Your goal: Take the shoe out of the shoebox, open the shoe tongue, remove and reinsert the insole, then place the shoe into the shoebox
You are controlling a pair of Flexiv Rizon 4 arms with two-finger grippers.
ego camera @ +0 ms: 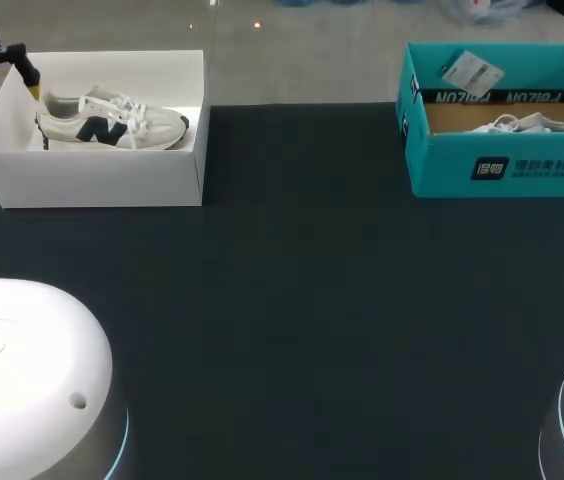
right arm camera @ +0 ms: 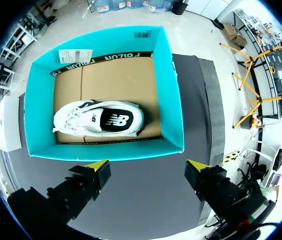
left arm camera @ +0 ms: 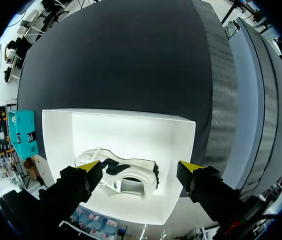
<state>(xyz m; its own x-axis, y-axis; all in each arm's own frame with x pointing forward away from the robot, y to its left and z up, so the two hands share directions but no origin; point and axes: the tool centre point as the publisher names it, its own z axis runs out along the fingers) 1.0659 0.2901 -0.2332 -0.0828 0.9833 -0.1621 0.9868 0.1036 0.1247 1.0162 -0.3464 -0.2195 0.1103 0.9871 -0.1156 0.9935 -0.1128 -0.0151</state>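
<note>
The left gripper [left arm camera: 140,167] hangs wide open above the white shoebox [left arm camera: 131,116], with the shoe [left arm camera: 123,176] lying in the box below and between its fingers. One finger seems to line up with the box's side wall. A straight descent could catch that rim and shove the light box across the dark surface [left arm camera: 131,60], and a pinch on the laces alone would probably slip. The right gripper [right arm camera: 147,170], equally wide, holds nothing. The teal shoebox [right arm camera: 101,151] and its second shoe [right arm camera: 98,119] lie just ahead of it, and a low approach might clip the near wall.
</note>
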